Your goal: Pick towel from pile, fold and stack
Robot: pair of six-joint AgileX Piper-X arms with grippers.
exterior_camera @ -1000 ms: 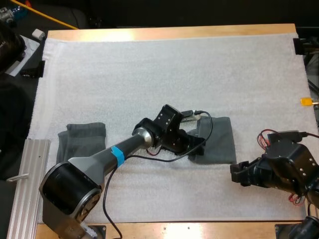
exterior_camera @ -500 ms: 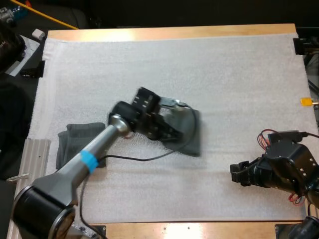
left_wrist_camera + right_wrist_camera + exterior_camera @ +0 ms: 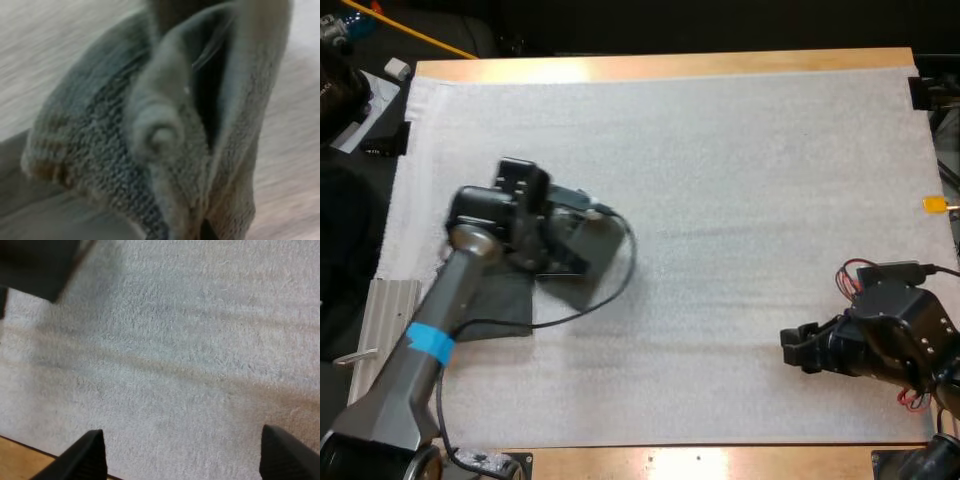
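Note:
My left gripper (image 3: 560,248) is shut on a folded dark grey-green towel (image 3: 590,260) and holds it over the left part of the white mat (image 3: 740,180). Just below it lies another folded grey-green towel (image 3: 498,305), partly hidden under my left arm. In the left wrist view the held towel (image 3: 150,140) is seen close up, its knit folds bunched together. My right gripper (image 3: 798,347) rests low over the mat at the front right, open, with its fingertips (image 3: 87,452) wide apart over bare mat.
An aluminium rail (image 3: 375,345) lies along the table's front left edge. Dark clutter and white paper (image 3: 365,95) sit beyond the table's left side. A dark shape (image 3: 35,265) shows far off across the mat from my right gripper.
My left arm has swept from the middle of the mat to the left, carrying the folded towel over to the towel lying at the left. The right arm has not moved.

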